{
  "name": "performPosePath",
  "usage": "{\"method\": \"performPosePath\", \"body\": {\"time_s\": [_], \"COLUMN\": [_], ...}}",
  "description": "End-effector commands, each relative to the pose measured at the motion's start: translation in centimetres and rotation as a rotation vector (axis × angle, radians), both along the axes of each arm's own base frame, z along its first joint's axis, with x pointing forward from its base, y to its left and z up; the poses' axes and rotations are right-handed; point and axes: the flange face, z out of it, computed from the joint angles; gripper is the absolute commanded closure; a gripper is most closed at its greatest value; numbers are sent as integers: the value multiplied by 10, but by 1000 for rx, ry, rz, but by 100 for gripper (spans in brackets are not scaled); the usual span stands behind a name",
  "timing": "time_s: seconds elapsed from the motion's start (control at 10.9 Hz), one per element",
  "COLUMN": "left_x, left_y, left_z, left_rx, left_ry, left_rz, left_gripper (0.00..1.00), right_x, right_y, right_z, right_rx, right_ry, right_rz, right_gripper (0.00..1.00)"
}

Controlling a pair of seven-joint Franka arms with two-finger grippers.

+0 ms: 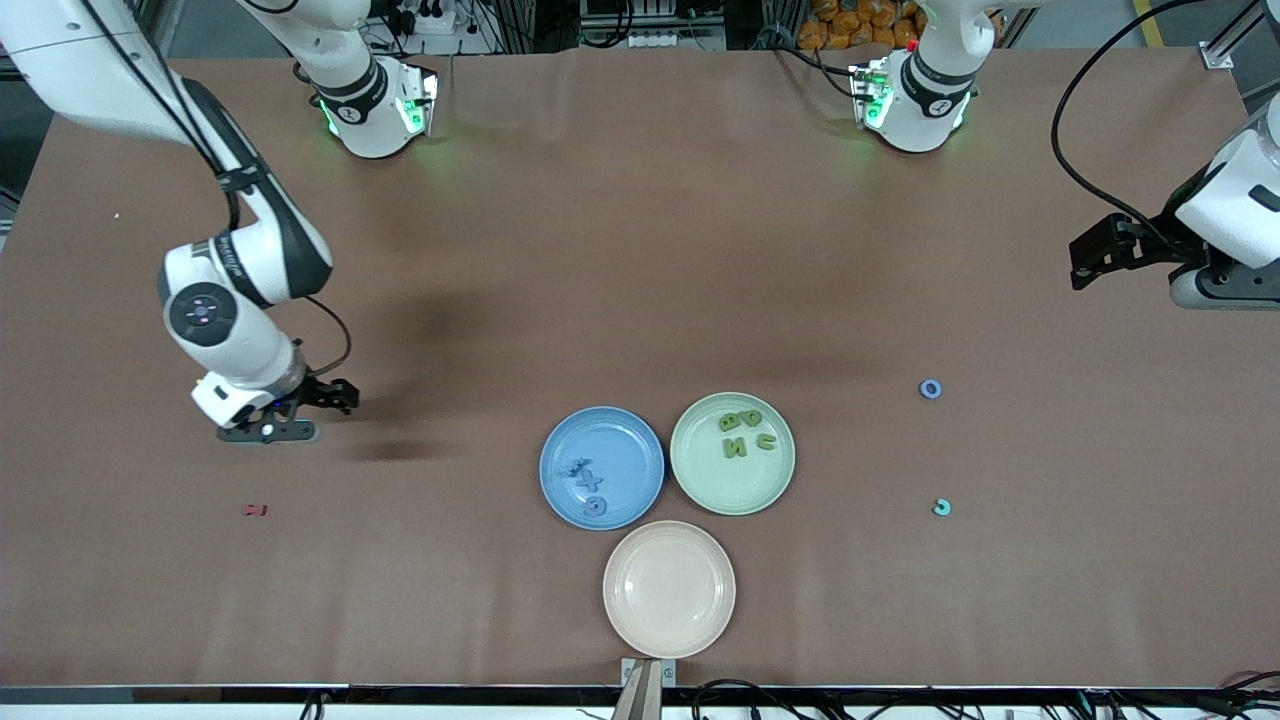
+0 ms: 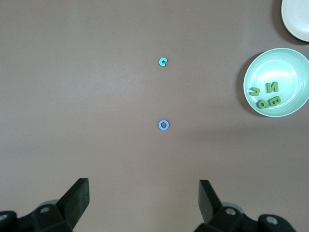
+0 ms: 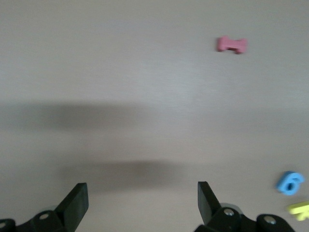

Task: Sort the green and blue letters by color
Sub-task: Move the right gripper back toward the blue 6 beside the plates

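Nearest to the front camera stood an empty cream plate (image 1: 669, 590). A little farther from it, a teal letter C (image 1: 941, 508) lay on the bare bench (image 1: 640, 280) toward the left arm's end, and a dark red letter (image 1: 256, 510) lay toward the right arm's end. Next came the blue plate (image 1: 601, 467) with three blue letters (image 1: 586, 485) in it, and beside it the green plate (image 1: 733, 453) with four olive green letters (image 1: 745, 434). Farther still lay a blue letter O (image 1: 931, 389), alone on the bench.

The letters looked small, chunky and stiff, and probably very light, so a pinch could push one away. I judged that the O is best taken across its outer rim, with the fingers straddling the ring.

The right end effector (image 1: 290, 410) hung low over the bench near the red letter, with its fingers apart and empty in the right wrist view (image 3: 140, 203). The left end effector (image 1: 1105, 250) waited over the bench edge at its own end, also spread wide and empty (image 2: 142, 203).

The left wrist view showed both loose letters clearly: the O (image 2: 163, 125) and the C (image 2: 163, 62). The right wrist view alone showed a blue digit 6 (image 3: 291, 182) and a yellow piece (image 3: 299, 210), which I could not find in the front view.
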Motion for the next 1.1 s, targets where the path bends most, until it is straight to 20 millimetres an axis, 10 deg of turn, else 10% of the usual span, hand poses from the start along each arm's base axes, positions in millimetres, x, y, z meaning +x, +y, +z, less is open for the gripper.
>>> {"method": "performPosePath", "body": {"time_s": [0.0,0.37,1.01], "left_x": [-1,4,13], "left_y": [0,17,13], "left_z": [9,2,-10], "left_rx": [-23,-26,-30], "left_ry": [-35,-26,-23], "left_rz": [-8,21,19], "left_gripper": [0,0,0], "right_x": [-6,-15,-18], "right_y": [-63,-150,-176], "right_z": [-4,-32,-54], "right_rx": [3,64,131], "right_ry": [22,-5,-87], "right_rz": [51,-78,-386], "right_gripper": [0,0,0]}}
